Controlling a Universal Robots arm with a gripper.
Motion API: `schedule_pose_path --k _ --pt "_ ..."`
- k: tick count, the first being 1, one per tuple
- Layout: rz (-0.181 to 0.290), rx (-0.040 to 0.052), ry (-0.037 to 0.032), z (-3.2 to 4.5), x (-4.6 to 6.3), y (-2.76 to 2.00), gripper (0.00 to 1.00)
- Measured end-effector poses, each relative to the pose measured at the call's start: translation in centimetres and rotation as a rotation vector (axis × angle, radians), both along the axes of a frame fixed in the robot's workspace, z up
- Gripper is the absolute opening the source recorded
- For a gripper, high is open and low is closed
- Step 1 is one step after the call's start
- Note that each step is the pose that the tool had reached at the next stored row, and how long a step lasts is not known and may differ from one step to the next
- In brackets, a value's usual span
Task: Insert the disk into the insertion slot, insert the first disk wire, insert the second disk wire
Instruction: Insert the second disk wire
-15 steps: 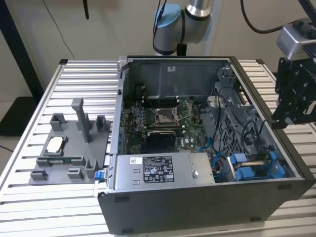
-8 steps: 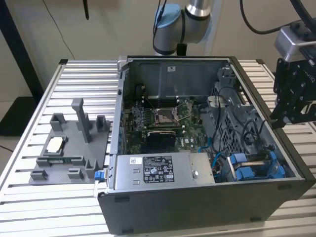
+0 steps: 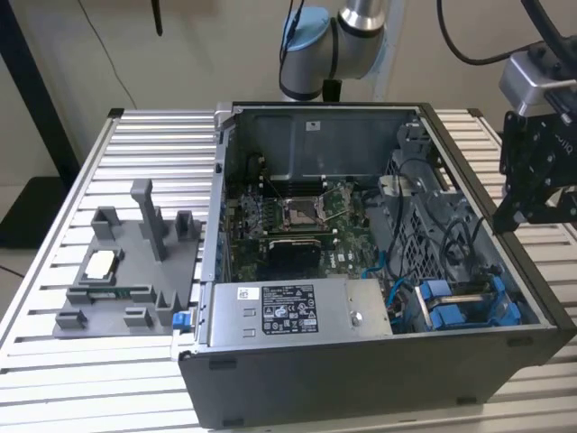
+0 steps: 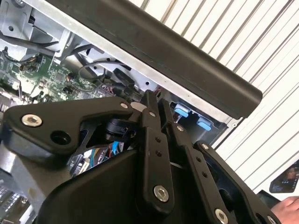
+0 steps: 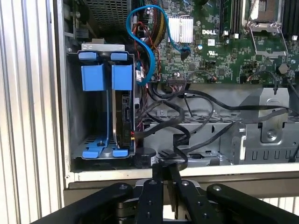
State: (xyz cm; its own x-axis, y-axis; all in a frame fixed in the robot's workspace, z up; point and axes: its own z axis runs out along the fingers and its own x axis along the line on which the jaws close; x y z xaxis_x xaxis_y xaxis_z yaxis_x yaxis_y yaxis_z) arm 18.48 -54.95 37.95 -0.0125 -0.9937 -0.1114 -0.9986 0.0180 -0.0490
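Black claw (image 5: pixel 164 169), fingers together, is held near tangled black wires (image 5: pixel 174 122) by the grey metal insertion slot (image 5: pixel 74 107); a snagged loop is feared.

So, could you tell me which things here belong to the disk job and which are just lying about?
Job: the gripper, the insertion slot, the disk edge-on in it, the black wires beside it.
Lying about: the power-supply box, the grey parts tray beside the case, the motherboard.
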Motion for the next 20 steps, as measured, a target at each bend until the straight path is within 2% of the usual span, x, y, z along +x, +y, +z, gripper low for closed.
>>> schedule_pose_path --k 5,9,20 --pt "0.0 -0.0002 0.0 0.0 0.0 0.0 0.16" --pt "-0.001 0.0015 -0.0001 0.68 -0.4 0.0 0.16" --pt "-0.006 0.0042 -0.0001 1.32 -4.0 0.0 0.16"
